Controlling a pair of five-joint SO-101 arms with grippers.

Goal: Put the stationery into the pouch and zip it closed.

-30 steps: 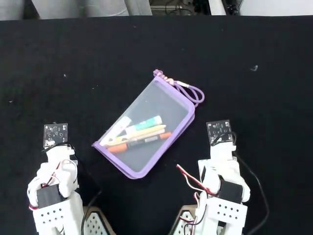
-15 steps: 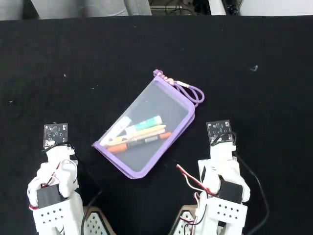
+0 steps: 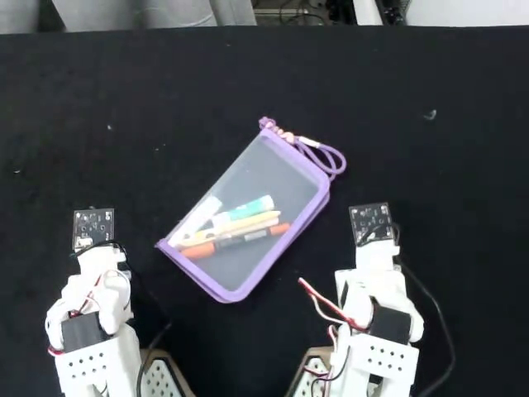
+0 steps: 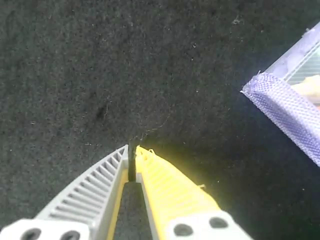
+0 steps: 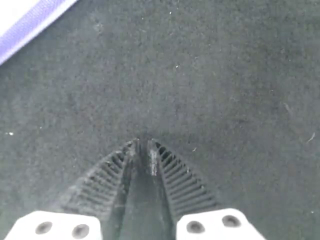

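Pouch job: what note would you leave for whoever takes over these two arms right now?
Left hand: shut, empty, beside a corner of the clear plastic pouch with purple trim.
Right hand: shut, empty, over the black cloth table.
Pouch: flat mid-table, between the arms.
Done: coloured pens and markers lie inside.
Left: the zip looks closed, but I cannot confirm; check it.

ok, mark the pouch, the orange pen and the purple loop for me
pouch (image 3: 269,174), high view, on its clear front panel.
orange pen (image 3: 197,250), high view, on its orange end near the pouch's lower-left edge.
purple loop (image 3: 339,155), high view, on the cord's outer bend beyond the pouch's corner.
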